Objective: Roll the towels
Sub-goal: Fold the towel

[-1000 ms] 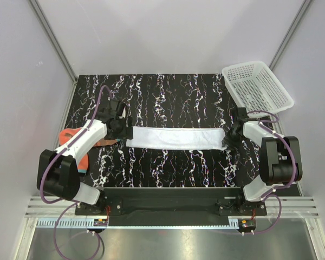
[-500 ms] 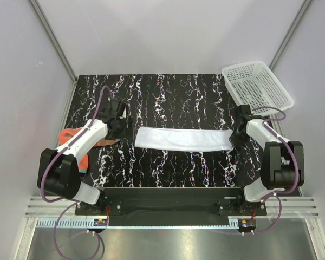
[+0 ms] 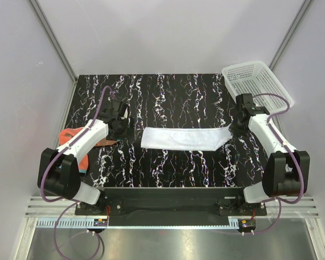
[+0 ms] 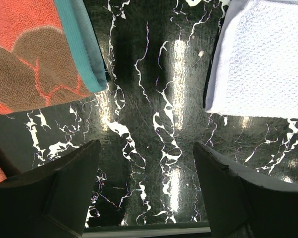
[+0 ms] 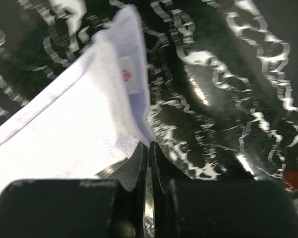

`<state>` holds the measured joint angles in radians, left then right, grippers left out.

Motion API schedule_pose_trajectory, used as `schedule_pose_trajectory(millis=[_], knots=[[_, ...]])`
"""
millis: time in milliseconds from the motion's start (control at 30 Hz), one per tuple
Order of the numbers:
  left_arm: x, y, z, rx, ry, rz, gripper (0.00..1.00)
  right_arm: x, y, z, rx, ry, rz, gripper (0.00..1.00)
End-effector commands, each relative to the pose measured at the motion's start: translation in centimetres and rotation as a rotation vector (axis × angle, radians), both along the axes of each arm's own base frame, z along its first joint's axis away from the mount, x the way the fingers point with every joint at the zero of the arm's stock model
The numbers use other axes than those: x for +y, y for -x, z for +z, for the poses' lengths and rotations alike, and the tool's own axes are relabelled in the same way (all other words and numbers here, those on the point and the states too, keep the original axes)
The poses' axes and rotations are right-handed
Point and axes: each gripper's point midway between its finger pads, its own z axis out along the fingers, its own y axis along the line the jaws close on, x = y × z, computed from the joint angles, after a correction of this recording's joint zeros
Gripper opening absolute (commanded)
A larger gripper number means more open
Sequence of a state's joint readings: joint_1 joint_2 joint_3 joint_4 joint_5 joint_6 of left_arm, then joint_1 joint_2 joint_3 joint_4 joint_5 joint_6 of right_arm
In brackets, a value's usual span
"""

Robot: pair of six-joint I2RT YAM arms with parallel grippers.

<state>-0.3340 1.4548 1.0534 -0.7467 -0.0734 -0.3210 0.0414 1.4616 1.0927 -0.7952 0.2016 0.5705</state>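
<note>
Black marbled table (image 3: 168,168) shows between the empty, wide-open left end effector (image 3: 122,130) and the white towel (image 3: 184,139), which the right end effector (image 3: 233,129), pinched on its corner, has dragged rightward, its right end now lifted; rolling likely starts there.

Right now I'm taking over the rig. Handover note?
Hands: left hand is open and holds nothing; it hovers over bare table between the two towels. The right hand is shut on the right corner of the white towel.
Towels: white towel lies as a long flat strip across mid-table, its right end lifted. The orange towel lies flat at the left edge.
Done: nothing rolled yet.
Left: roll both towels.
</note>
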Motion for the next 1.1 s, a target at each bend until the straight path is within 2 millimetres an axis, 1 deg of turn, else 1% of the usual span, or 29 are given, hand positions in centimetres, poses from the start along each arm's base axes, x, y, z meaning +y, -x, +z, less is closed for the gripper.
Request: schedule_pose_trajectory(millis=[0, 33, 67, 133, 167, 233, 267, 300, 367, 400, 433, 467, 500, 533, 600, 633, 667, 733, 767, 833, 867, 967, 1067], knots=[[-0.6, -0.5, 0.9, -0.035, 0.028, -0.025, 0.79, 3.6, -1.7, 2.6, -0.066, -0.055, 0.091, 0.00], [-0.6, -0.4, 1.0, -0.037, 0.029, -0.025, 0.79, 4.3, -1.8, 2.9, -0.066, -0.061, 0.100, 0.00], [-0.6, -0.4, 1.0, -0.037, 0.028, -0.023, 0.79, 6.0, -2.4, 3.6, -0.079, -0.064, 0.144, 0.00], [-0.6, -0.4, 1.1, -0.039, 0.029, -0.021, 0.79, 7.9, -2.6, 4.2, -0.080, -0.070, 0.173, 0.00], [-0.6, -0.4, 1.0, -0.036, 0.028, -0.021, 0.79, 9.6, -3.1, 5.0, -0.094, -0.077, 0.209, 0.00], [-0.6, -0.4, 1.1, -0.037, 0.031, -0.021, 0.79, 11.4, -3.3, 5.5, -0.097, -0.088, 0.232, 0.00], [-0.7, -0.3, 1.2, -0.037, 0.033, -0.023, 0.79, 12.3, -4.0, 6.1, -0.109, -0.091, 0.244, 0.00], [-0.7, -0.3, 1.2, -0.036, 0.036, -0.021, 0.79, 13.9, -3.8, 6.4, -0.114, -0.097, 0.282, 0.00], [-0.8, -0.3, 1.3, -0.040, 0.039, -0.024, 0.79, 15.7, -4.3, 7.2, -0.132, -0.101, 0.314, 0.00], [-0.8, -0.3, 1.3, -0.039, 0.042, -0.022, 0.79, 17.2, -4.1, 7.4, -0.133, -0.101, 0.349, 0.00], [-0.8, -0.3, 1.4, -0.042, 0.043, -0.022, 0.79, 17.9, -3.9, 7.6, -0.133, -0.100, 0.363, 0.00], [-0.8, -0.3, 1.5, -0.045, 0.045, -0.021, 0.79, 18.9, -4.4, 8.0, -0.142, -0.101, 0.378, 0.00], [-0.8, -0.3, 1.5, -0.046, 0.046, -0.021, 0.80, 19.5, -4.3, 8.1, -0.138, -0.100, 0.388, 0.00], [-0.8, -0.3, 1.5, -0.045, 0.045, -0.023, 0.79, 20.8, -4.0, 8.2, -0.137, -0.104, 0.414, 0.00], [-0.8, -0.3, 1.6, -0.049, 0.048, -0.020, 0.80, 22.3, -4.4, 8.6, -0.148, -0.108, 0.435, 0.00], [-0.8, -0.3, 1.7, -0.050, 0.049, -0.019, 0.80, 23.4, -4.0, 8.6, -0.146, -0.110, 0.458, 0.00], [-0.8, -0.3, 1.8, -0.052, 0.048, -0.018, 0.80, 24.3, -4.3, 8.7, -0.149, -0.114, 0.469, 0.00], [-0.8, -0.3, 1.8, -0.054, 0.048, -0.016, 0.80, 25.3, -4.2, 8.8, -0.151, -0.118, 0.483, 0.00], [-0.8, -0.3, 1.8, -0.055, 0.051, -0.015, 0.80, 26.5, -4.1, 8.9, -0.153, -0.124, 0.505, 0.00], [-0.8, -0.2, 1.8, -0.051, 0.052, -0.014, 0.80, 27.4, -4.0, 8.8, -0.149, -0.129, 0.513, 0.00], [-0.8, -0.3, 1.8, -0.053, 0.051, -0.014, 0.80, 28.4, -3.9, 8.8, -0.149, -0.133, 0.529, 0.00], [-0.8, -0.1, 1.7, -0.048, 0.048, -0.013, 0.80, 30.1, -3.5, 8.7, -0.151, -0.148, 0.558, 0.00], [-0.6, -0.2, 1.7, -0.048, 0.042, -0.007, 0.80, 31.6, -3.5, 8.5, -0.156, -0.165, 0.576, 0.00]])
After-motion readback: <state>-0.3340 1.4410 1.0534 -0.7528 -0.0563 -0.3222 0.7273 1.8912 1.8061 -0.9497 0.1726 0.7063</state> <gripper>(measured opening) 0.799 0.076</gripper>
